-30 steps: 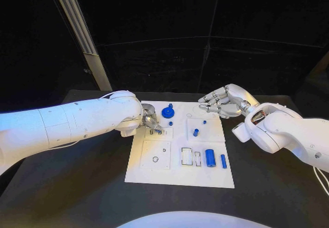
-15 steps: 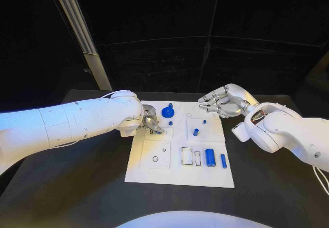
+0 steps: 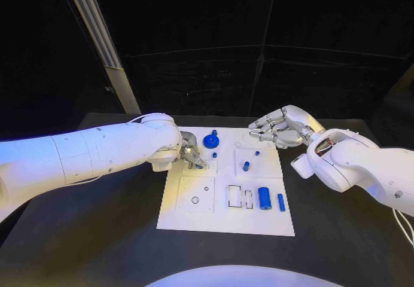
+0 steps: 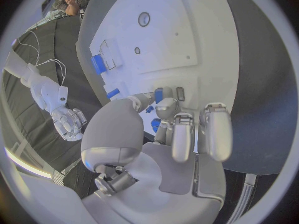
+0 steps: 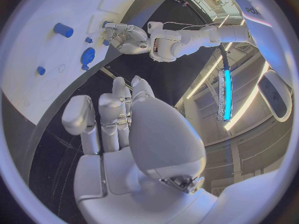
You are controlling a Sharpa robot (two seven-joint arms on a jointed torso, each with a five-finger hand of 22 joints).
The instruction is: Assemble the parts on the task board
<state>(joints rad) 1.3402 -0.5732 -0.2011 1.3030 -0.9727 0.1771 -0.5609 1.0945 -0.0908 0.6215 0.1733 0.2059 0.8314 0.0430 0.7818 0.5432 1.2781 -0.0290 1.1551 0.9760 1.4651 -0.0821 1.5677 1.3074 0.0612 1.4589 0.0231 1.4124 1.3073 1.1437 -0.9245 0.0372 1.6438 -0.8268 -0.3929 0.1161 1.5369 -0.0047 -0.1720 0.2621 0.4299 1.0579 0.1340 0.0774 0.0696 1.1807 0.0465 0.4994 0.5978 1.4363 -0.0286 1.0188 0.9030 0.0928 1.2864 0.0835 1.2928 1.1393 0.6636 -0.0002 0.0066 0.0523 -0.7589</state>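
We take the small blue part [image 4: 158, 95] under the left hand [image 3: 189, 153] as the piece being worked: in the left wrist view it sits at the fingertips [image 4: 167, 106], beside a dark slot in the task board [image 3: 226, 222], near the board's left edge. The fingers are bunched down onto it, and we judge they pinch it so as to steer it into that slot, though we cannot tell whether it is already seated.

On the rest of the board the other parts wait where they can be reached in turn: a round blue disc [image 3: 211, 141] near the far edge, a short blue peg [image 3: 246, 167] standing in the middle, and a blue cylinder [image 3: 265, 200] with a thin blue bar [image 3: 281, 202] lying side by side near the right edge, next to open rectangular recesses [image 3: 234, 196].

The right hand [image 3: 277, 131] hovers over the board's far right corner, fingers curled inward on nothing, touching no part. We read that as parked clear, leaving the left arm room to work.

The board lies flat in the middle of the black bench [image 3: 103, 239], square to us.
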